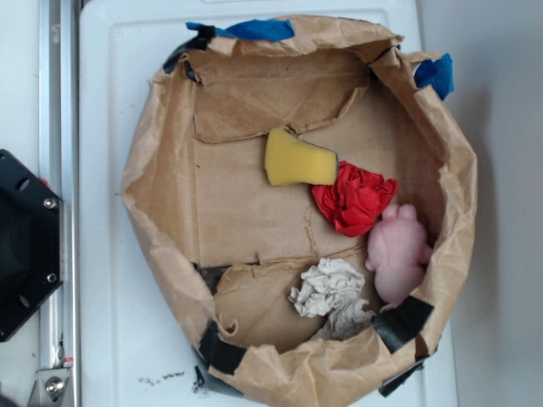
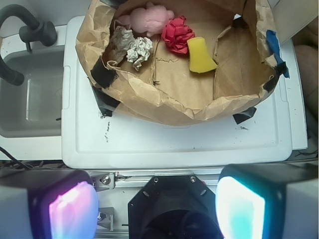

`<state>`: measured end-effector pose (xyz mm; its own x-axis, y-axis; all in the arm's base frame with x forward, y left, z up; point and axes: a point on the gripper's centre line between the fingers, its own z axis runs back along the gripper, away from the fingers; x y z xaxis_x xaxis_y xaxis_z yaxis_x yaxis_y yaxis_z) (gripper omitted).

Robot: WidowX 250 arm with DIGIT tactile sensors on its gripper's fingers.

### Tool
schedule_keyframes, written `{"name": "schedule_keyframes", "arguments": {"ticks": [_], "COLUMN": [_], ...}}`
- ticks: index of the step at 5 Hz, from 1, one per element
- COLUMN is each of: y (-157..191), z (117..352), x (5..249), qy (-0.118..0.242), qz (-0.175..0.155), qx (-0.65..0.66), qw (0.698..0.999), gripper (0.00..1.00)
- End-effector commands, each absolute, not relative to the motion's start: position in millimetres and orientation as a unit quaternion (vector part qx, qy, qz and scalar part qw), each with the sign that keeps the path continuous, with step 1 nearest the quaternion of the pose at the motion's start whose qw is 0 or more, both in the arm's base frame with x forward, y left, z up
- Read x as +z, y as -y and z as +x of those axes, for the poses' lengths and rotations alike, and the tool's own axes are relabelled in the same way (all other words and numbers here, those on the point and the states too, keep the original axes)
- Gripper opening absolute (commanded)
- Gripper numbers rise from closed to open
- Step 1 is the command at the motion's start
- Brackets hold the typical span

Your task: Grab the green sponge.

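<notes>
The green sponge [image 1: 299, 158] is a yellow foam wedge with a thin dark green layer on its right edge. It lies on the floor of a brown paper basin [image 1: 161, 212], touching a red crumpled cloth ball. In the wrist view the green sponge [image 2: 201, 55] lies far ahead, inside the paper basin [image 2: 164, 107]. My gripper [image 2: 157, 206] is open, its two glowing pads wide apart at the bottom of the wrist view, well short of the basin and above the black arm base. Nothing is between the pads. The gripper does not show in the exterior view.
Beside the sponge sit a red cloth ball [image 1: 354, 198], a pink plush toy [image 1: 397, 252] and a crumpled white paper wad [image 1: 329, 292]. The basin stands on a white tray [image 2: 174, 144]. A sink [image 2: 30, 94] with a dark faucet [image 2: 27, 32] lies left in the wrist view. The black arm base [image 1: 25, 246] is left of the tray.
</notes>
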<state>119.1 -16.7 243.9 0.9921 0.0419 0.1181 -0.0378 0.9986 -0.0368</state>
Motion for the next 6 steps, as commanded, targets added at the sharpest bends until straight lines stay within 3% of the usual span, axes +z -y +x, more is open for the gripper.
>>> {"name": "schedule_keyframes", "arguments": {"ticks": [1, 2, 3, 4, 6], "y": [17, 9, 2, -6, -27], "z": [119, 169, 199, 224, 251], "x": [244, 225, 216, 195, 150], "qy": [0.060, 0.045, 0.052, 0.067, 0.114], "qz": [-0.017, -0.036, -0.033, -0.041, -0.051], "qx": [0.020, 0.059, 0.065, -0.007, -0.098], "qw": [0.998, 0.997, 0.996, 0.997, 0.987], "gripper": [1.00, 1.00, 1.00, 1.00, 1.00]}}
